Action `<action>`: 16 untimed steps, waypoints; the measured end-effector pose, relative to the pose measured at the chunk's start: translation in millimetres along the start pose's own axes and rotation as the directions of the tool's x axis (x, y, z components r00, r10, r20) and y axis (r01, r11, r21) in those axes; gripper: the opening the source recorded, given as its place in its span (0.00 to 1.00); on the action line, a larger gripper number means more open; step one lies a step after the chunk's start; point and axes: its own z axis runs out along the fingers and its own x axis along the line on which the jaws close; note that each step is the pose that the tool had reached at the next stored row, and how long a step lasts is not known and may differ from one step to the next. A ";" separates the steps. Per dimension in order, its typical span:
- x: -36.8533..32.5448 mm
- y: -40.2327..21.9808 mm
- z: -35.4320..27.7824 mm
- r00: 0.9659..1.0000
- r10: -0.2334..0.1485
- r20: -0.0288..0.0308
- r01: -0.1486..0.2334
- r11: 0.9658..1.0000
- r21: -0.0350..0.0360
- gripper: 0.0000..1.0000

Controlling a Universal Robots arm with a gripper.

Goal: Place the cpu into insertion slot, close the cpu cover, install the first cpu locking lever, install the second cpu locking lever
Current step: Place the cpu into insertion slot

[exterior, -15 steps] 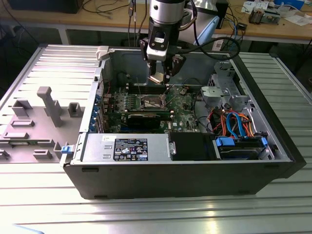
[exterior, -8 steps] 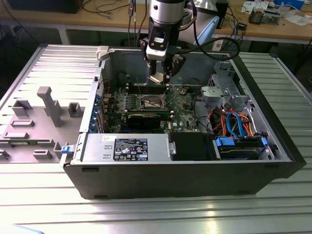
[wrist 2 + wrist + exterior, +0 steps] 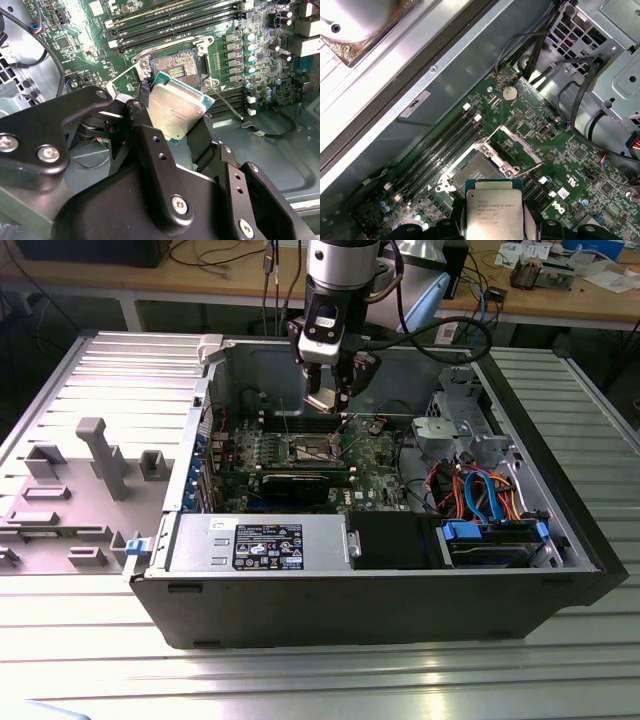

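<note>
On the ribbed metal table (image 3: 300, 680) sits an open black computer case (image 3: 400, 610) holding a green board (image 3: 570, 165). Its socket (image 3: 477, 167) lies bare, with the thin silver cpu cover (image 3: 521, 144) tilted up. Above the socket, the black tool (image 3: 330, 395) clamps the flat, silver-topped square cpu (image 3: 493, 212).

The computer case (image 3: 400, 600) sits on the bench (image 3: 300, 680). Inside it, the cpu (image 3: 177, 107) hangs between the fingers (image 3: 150, 145) above the insertion slot (image 3: 472, 171), the cpu cover (image 3: 525, 146) raised beside it and the power supply (image 3: 260, 540) along the near wall.
</note>
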 end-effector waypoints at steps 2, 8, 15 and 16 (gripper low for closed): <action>0.0 0.0 0.0 1.000 0.003 0.000 -0.003 1.000 0.000 0.55; 0.0 0.0 0.0 1.000 0.013 0.000 -0.013 1.000 0.000 0.55; 0.0 0.0 0.0 1.000 0.022 0.001 -0.022 1.000 0.000 0.55; 0.0 0.0 0.0 1.000 0.024 0.001 -0.024 1.000 0.000 0.55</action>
